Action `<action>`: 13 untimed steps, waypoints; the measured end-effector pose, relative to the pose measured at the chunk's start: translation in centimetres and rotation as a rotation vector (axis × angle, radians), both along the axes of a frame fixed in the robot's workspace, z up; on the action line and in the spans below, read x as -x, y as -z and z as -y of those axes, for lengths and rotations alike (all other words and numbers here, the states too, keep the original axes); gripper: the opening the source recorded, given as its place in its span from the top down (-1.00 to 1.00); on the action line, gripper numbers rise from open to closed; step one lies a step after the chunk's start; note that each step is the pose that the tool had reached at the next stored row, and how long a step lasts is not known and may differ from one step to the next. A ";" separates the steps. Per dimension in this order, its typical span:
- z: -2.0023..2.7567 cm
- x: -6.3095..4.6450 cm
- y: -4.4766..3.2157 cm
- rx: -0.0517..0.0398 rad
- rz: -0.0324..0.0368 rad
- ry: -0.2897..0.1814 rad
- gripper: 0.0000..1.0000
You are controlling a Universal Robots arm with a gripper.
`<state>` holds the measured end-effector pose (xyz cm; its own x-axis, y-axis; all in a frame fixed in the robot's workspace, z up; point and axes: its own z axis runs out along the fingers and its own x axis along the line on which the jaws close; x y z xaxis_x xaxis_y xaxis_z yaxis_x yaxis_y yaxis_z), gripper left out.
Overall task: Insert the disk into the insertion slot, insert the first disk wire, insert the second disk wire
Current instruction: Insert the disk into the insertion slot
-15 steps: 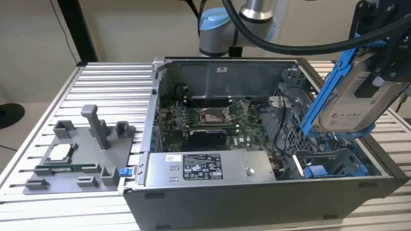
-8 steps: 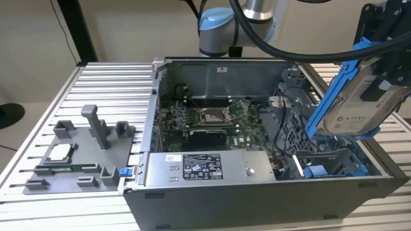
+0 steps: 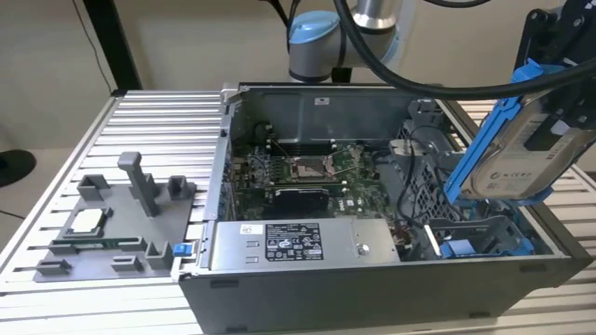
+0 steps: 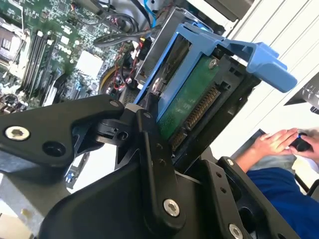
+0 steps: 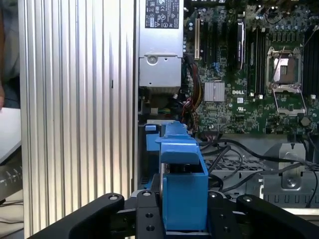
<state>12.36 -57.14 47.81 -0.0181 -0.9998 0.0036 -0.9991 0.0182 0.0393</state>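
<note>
Smooth blue plastic carrier [image 3: 479, 143] on silver metal disk [image 3: 518, 162], matt black claw [image 5: 184, 215], ribbed bare-metal table [image 3: 158, 112], matt grey metal case [image 3: 373, 293]

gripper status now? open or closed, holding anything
gripper: shut on the disk, which it holds tilted above the open computer case.

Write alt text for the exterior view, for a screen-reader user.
The gripper holds the disk, in its blue carrier, tilted above the insertion slot at the open computer case's end on the exterior view's right. Inside lie a green motherboard and grey power-supply box; a grey fixture sits on the slatted table.
</note>
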 end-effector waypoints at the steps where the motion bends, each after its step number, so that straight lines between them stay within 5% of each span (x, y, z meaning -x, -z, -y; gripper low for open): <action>1: 0.00 0.0 0.02 -0.0002 0.0000 0.000 1.00; 13: 0.01 0.0 0.58 -0.0003 0.0000 0.000 1.00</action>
<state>12.36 -57.15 47.24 -0.0181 -0.9998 0.0033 -0.9991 0.0182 0.0393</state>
